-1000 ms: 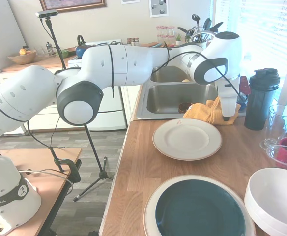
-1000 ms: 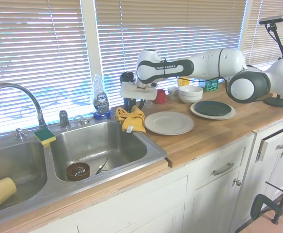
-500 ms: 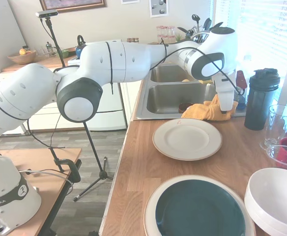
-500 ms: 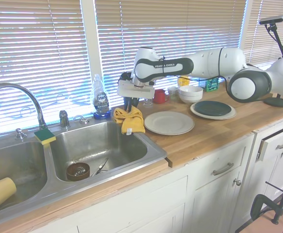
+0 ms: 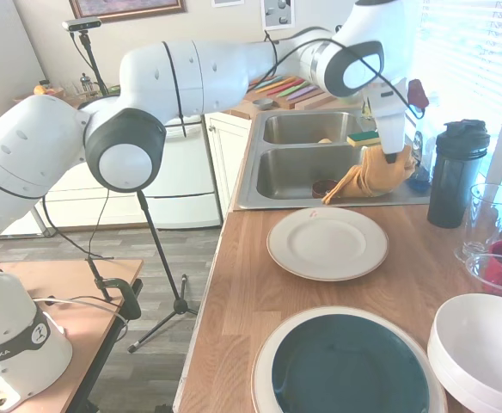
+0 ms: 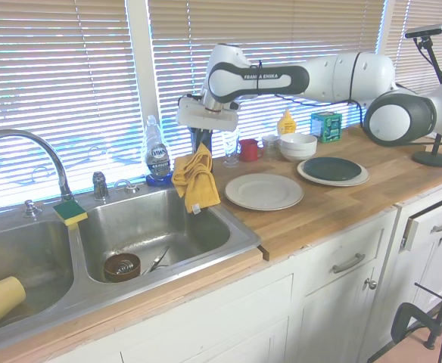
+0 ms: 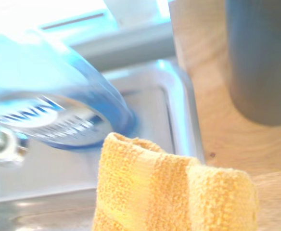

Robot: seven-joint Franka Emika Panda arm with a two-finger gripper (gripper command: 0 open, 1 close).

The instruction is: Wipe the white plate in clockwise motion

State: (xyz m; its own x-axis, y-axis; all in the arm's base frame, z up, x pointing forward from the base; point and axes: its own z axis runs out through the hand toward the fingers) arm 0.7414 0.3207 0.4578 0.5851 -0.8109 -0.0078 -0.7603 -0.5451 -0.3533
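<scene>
First exterior view: the gripper (image 5: 392,155), upper right of frame, is clamped on a yellow cloth (image 5: 370,176) that hangs clear of the counter above the sink's (image 5: 296,172) right edge. The white plate (image 5: 327,243) lies flat on the wooden counter (image 5: 234,301) at frame centre, below and slightly left of the cloth, not touching it. Second exterior view: cloth (image 6: 195,178) hangs left of the plate (image 6: 264,191). Wrist view: cloth (image 7: 169,192) beside a blue dish-soap bottle (image 7: 58,110).

The white plate (image 5: 327,243) lies open from above; a dark bottle (image 5: 457,173) and glass (image 5: 489,220) crowd its window side.
</scene>
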